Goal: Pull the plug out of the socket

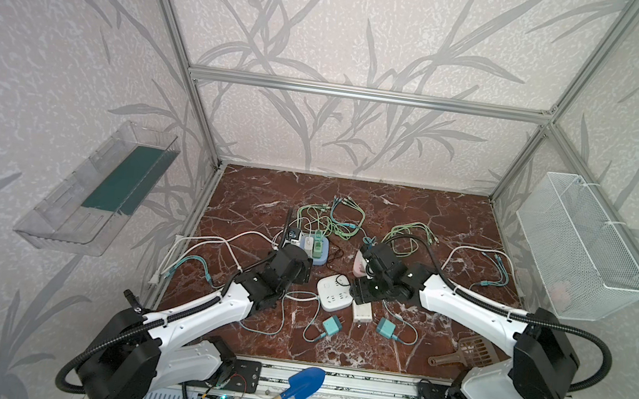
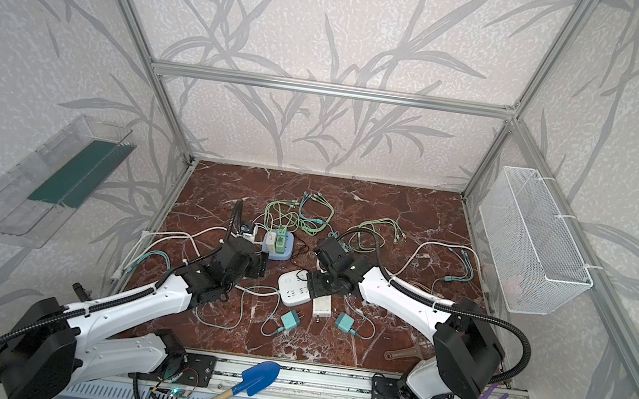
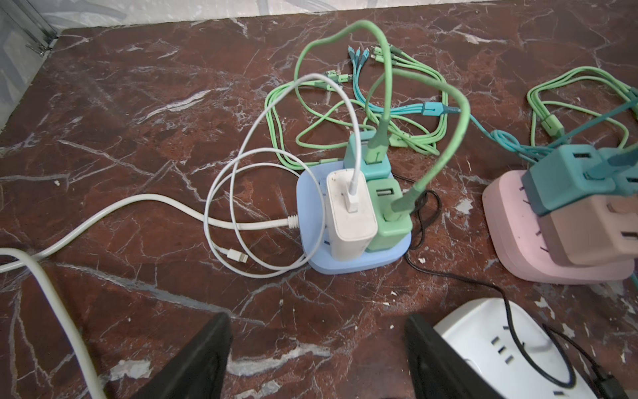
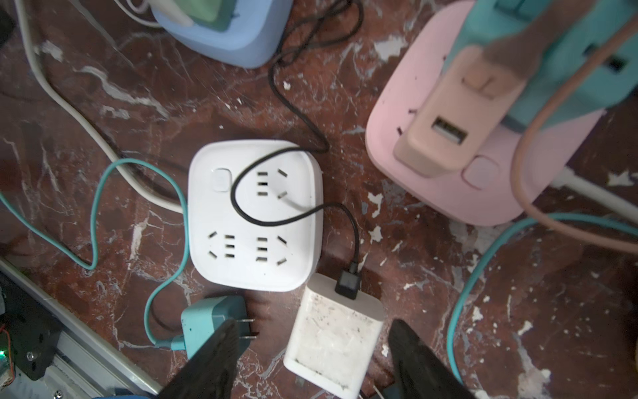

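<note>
Three plugs stand in the blue socket [image 3: 345, 264] [image 1: 320, 257]: a white plug [image 3: 348, 217], a green plug [image 3: 390, 221] and a teal plug [image 3: 366, 165]. My left gripper [image 3: 317, 331] [image 1: 304, 273] is open just short of it, with only bare table between the fingers. The pink socket [image 4: 483, 203] [image 1: 358, 266] holds a beige plug [image 4: 445, 117] and two teal plugs [image 4: 559, 69]. No plug is in the white socket [image 4: 255, 214] [image 1: 334, 293]. A loose white charger [image 4: 335, 338] [image 1: 361, 312] lies beside it, under my open right gripper [image 4: 316, 326] [image 1: 360, 294], untouched.
Two loose teal plugs [image 1: 332, 325] [image 1: 387, 327] lie near the front. Green and teal cables [image 1: 332, 219] are piled behind the sockets. A black cable [image 4: 276, 207] runs over the white socket. A brown scoop [image 1: 465, 352] lies at the front right.
</note>
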